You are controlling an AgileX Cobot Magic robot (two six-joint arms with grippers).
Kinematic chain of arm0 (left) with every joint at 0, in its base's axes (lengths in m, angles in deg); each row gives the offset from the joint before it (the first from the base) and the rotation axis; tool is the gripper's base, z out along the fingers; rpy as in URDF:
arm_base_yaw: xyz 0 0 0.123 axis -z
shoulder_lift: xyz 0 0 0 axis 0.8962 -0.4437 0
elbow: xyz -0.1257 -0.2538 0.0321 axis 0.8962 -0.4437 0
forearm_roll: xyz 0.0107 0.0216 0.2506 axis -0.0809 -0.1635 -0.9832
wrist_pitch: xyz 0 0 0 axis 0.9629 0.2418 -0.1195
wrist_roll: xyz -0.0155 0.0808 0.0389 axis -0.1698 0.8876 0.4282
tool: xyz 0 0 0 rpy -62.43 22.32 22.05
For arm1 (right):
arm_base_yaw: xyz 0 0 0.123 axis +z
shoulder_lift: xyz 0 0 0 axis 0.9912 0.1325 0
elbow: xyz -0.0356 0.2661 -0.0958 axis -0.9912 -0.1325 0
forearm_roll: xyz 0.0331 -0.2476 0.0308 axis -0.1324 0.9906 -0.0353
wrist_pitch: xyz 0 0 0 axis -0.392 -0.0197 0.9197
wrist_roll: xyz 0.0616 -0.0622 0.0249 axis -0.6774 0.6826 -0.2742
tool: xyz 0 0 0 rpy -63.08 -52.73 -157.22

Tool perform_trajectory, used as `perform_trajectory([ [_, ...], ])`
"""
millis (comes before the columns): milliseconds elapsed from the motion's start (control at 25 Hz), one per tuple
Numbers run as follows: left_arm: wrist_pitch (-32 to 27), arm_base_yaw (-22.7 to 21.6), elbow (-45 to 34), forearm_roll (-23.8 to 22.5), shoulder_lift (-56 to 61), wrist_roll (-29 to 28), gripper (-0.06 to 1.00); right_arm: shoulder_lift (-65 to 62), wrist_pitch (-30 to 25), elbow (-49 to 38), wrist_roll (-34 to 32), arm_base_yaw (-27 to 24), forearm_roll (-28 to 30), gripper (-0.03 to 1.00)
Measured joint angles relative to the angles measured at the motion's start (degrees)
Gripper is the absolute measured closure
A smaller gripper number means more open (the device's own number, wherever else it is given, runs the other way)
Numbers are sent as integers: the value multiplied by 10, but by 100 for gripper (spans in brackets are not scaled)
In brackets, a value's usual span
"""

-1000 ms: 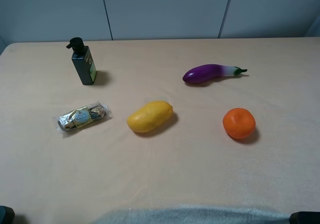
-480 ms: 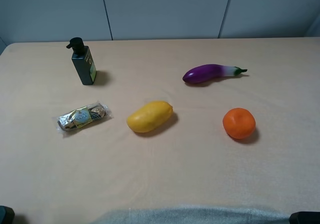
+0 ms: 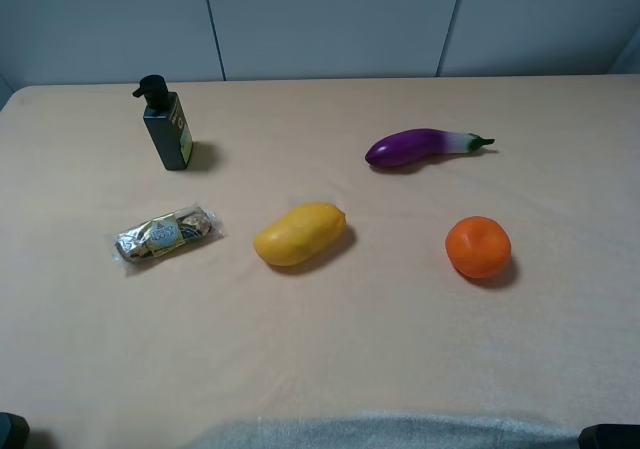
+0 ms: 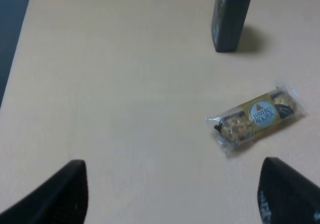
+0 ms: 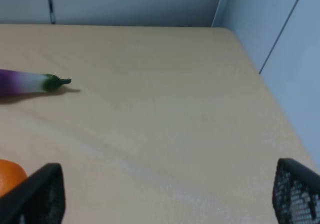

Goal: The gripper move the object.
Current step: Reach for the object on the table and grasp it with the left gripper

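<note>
Left gripper (image 4: 172,199): claw spread wide, nothing between the fingers; I have it at the near edge of the table (image 3: 330,359), on the left.
Right gripper (image 5: 165,199): claw also spread wide and empty, at the near right corner.
Mango (image 3: 300,234): mid-table; I take it as the dial centre.
Chocolate pack (image 3: 165,235): 9 o'clock, lying flat.
Orange (image 3: 478,247): 3 o'clock.
Eggplant (image 3: 420,147): 2 o'clock, farther back.
Pump bottle (image 3: 170,134): 10 o'clock, upright at the far left, beyond the chocolate pack and well apart from both claws.
Change: none over the last second; every item and both arms sit as before.
Meaning: I judge the move not begun. The left gripper faces the bottle and is the likelier one to reach.
</note>
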Motion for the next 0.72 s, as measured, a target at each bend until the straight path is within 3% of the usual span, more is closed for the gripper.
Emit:
perform_trajectory([
  [720, 0, 0, 0, 0, 0, 0, 18, 0, 0, 0, 0, 0, 0, 34],
])
